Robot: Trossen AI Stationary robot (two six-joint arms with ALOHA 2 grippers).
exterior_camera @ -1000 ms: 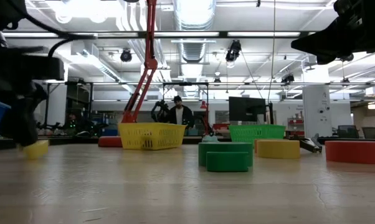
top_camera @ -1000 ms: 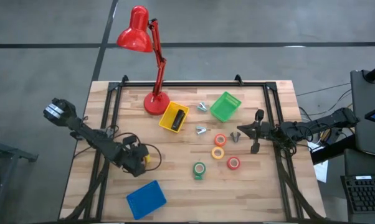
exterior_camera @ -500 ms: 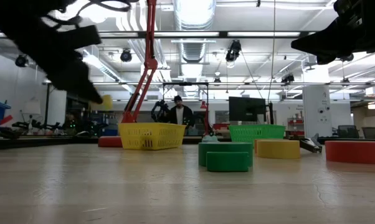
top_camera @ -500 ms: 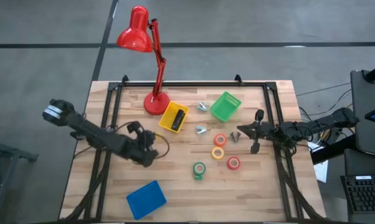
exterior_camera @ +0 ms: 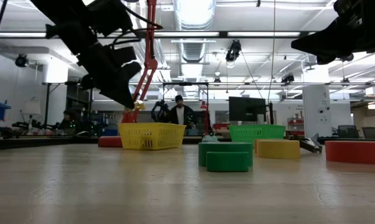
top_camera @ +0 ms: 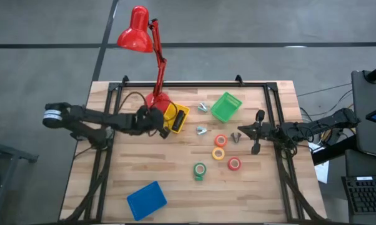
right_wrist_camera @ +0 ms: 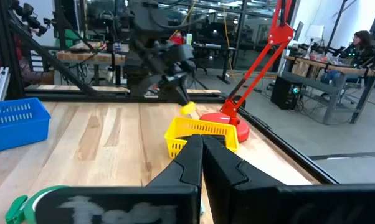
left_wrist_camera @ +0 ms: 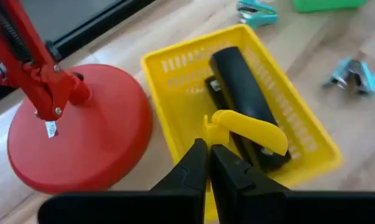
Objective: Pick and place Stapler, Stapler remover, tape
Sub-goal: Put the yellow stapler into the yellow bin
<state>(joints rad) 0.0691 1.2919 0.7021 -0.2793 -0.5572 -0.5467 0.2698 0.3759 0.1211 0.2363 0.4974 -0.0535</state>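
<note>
Holding a yellow stapler (left_wrist_camera: 246, 129) over yellow basket (left_wrist_camera: 312, 146) — left hand (left_wrist_camera: 207, 163), closed

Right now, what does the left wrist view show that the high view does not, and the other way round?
Only the left wrist view shows the left gripper shut on a small yellow stapler above the yellow basket, with a black stapler lying inside. Only the high view shows the four tape rolls, the blue bin, the green bin whole and the waiting right gripper. Both show the red lamp base beside the basket.
</note>
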